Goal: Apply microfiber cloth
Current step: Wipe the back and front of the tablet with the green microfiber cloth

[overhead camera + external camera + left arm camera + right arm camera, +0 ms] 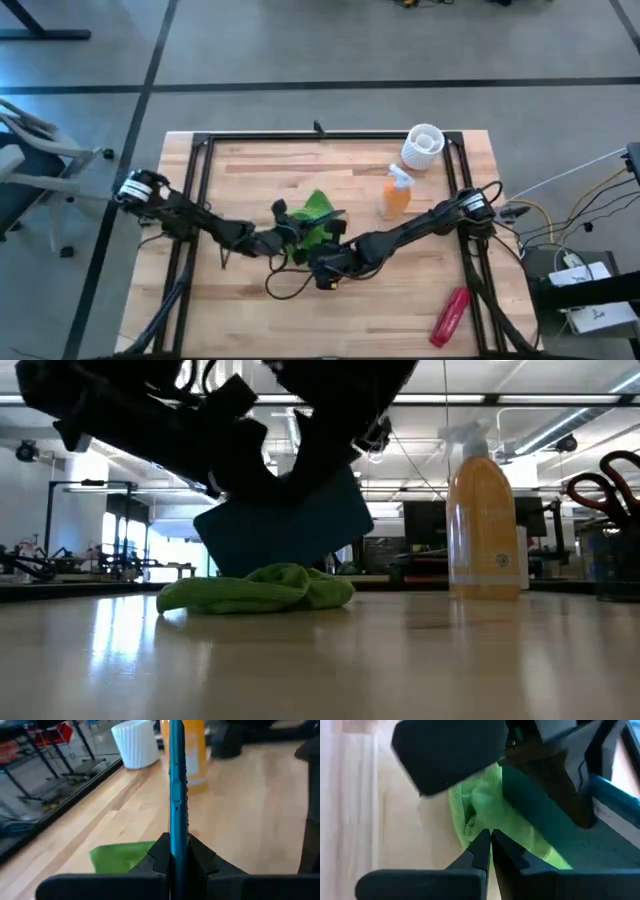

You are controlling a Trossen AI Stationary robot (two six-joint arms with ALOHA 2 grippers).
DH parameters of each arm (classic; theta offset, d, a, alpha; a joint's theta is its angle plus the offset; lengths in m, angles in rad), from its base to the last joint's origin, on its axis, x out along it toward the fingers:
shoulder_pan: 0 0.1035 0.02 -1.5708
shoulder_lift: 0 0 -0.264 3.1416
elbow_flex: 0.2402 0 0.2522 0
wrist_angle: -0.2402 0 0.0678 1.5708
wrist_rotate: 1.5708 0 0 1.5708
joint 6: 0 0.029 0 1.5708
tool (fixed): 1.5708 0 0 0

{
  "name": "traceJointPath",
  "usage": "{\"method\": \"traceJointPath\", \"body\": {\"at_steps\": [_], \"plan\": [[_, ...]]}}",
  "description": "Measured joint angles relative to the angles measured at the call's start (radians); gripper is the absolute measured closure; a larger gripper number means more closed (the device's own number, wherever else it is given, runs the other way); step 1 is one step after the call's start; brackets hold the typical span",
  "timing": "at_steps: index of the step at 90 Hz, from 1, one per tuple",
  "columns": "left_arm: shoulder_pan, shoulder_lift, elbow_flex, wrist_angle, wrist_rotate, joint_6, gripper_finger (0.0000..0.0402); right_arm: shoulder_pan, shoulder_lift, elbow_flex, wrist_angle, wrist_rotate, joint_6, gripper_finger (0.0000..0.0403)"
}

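In the high view the left arm reaches from the frame's left edge toward the centre, and its left gripper (283,238) sits just left of the cloth (318,212). The left wrist view shows those fingers (155,857) clamped on the edge of a thin teal device (176,785), held upright on its edge. In the low view the device (285,525) hangs tilted just above the cloth (258,589), which lies bunched on the table (400,660) left of centre; whether the two touch cannot be told.

The cloth is at the middle of the table (250,170) in the high view, partly hidden by both arms.

The right arm comes from the frame's right edge, and the right gripper (322,262) is just below the cloth in the high view. In the right wrist view its fingers (481,847) are pressed together with their tips at the cloth (485,810); whether fabric is pinched between them cannot be told.

Further right stand an orange bottle (397,192), a white ribbed cup (422,146) in the upper right, and a red object (449,315) at the lower right.
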Motion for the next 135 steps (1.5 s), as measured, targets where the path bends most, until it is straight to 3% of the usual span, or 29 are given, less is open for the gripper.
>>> {"method": "traceJointPath", "body": {"at_steps": [13,22,36,51,74,85,111,121,135], "plan": [[-0.003,-0.029,0.057,-0.426,-0.052,-0.057,0.0391,0.0,-0.01,0.0,-0.061,0.007,0.047,0.0403],[-0.003,-0.06,0.063,-0.558,-0.049,-0.124,0.0391,0.0,-0.013,0.0,-0.066,0.007,0.045,0.0403],[-0.007,-0.092,0.031,-0.542,-0.053,-0.147,0.0391,-0.002,-0.013,0.0,-0.062,0.008,0.035,0.0403],[-0.016,-0.148,0.067,-0.534,-0.055,-0.025,0.0391,-0.01,-0.014,0.0,-0.051,0.024,0.016,0.0403],[-0.015,-0.27,0.098,-0.787,-0.078,-0.03,0.0391,-0.026,-0.014,0.0,-0.045,0.034,0.008,0.0403],[-0.008,-0.29,0.03,-0.765,-0.078,-0.105,0.0391,-0.035,-0.014,0.0,-0.027,0.033,0.009,0.0403],[0.001,-0.175,-0.162,-0.388,-0.132,-0.068,0.0391,-0.051,-0.006,-0.002,0.037,0.032,0.005,0.0403],[-0.001,-0.114,-0.172,-0.304,-0.142,-0.036,0.0389,-0.069,-0.001,-0.013,0.053,0.032,0.001,0.0403],[0.0,-0.08,-0.133,-0.323,-0.142,-0.019,0.0369,-0.087,0.003,-0.017,0.078,0.031,-0.037,0.0403]]}}
